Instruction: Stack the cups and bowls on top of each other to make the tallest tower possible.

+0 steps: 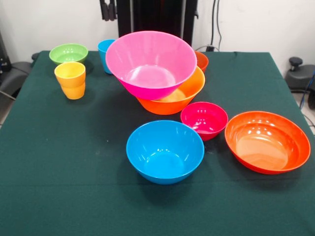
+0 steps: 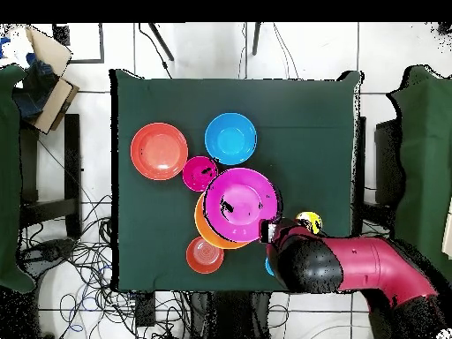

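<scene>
Pink bowl tilted inside orange bowl

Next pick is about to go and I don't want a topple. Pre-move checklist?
1. Big pink bowl seated flat in big orange bowl: not ok, it sits tilted.
2. Tool open or shut: shut, its end shows at the top edge of the front view.
3. Blue bowl upright with its mouth clear: ok.
4. Gap between magenta bowl and the orange bowl: cannot tell, the overhead view shows their rims meeting or nearly so.
5. Yellow cup upright, apart from the pile: ok.
</scene>
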Controlling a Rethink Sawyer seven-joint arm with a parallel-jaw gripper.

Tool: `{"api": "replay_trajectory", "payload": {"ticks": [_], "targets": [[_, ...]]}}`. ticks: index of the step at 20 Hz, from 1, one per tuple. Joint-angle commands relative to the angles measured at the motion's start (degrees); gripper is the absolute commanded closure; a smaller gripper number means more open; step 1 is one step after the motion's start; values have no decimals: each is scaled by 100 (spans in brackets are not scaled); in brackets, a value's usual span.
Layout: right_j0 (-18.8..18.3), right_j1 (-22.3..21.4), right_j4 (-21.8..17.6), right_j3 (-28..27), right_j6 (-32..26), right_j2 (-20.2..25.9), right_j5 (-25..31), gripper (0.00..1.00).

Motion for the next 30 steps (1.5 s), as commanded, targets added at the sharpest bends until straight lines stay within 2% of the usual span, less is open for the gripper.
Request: {"api": "replay_trajectory", "payload": {"ticks": [1, 5, 15, 24, 28, 30], "targets": [[21, 264, -178, 208, 253, -319, -243, 100], [-423, 628, -199, 10, -323, -94, -108, 100], [-715, 1204, -635, -330, -591, -27, -159, 100], [-839, 1257, -773, -455, -713, 94, -60, 100], [-1072, 1349, -677, -348, -946, 351, 46, 100], [-1218, 1136, -526, -171, -1032, 534, 199, 100]]}}
